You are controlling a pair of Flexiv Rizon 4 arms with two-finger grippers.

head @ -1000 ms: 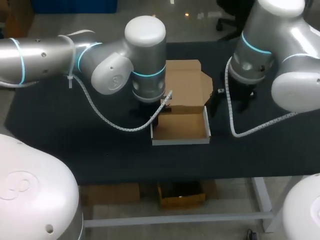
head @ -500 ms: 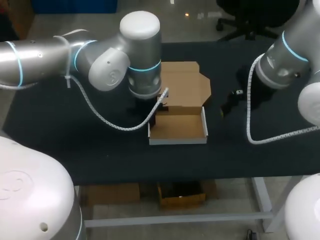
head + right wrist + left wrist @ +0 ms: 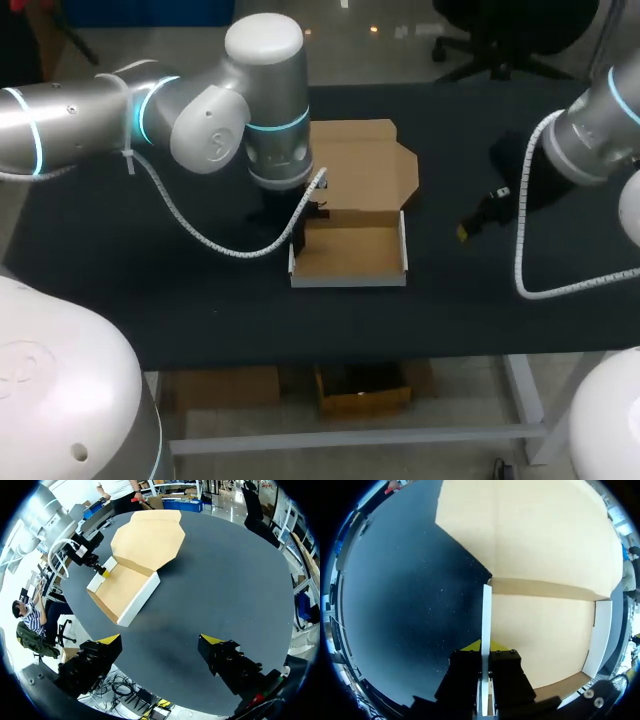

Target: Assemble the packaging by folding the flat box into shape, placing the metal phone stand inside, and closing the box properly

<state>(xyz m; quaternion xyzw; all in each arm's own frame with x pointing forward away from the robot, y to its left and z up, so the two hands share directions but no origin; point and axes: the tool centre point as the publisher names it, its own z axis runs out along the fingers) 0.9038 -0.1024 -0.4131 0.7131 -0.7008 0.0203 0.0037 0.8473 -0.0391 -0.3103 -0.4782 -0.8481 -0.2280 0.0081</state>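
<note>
Cardboard this thin looked light and easily creased, best held as the left gripper (image 3: 483, 649) had the box (image 3: 350, 252), pinched by its side wall; the right gripper (image 3: 161, 641) gaped empty.

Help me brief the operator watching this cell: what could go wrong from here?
The left fingers pinch only one thin side wall of the box; pulling could bend or tear it. The right fingers hang open, away from the box, so nothing else steadies it and it may slide.
</note>
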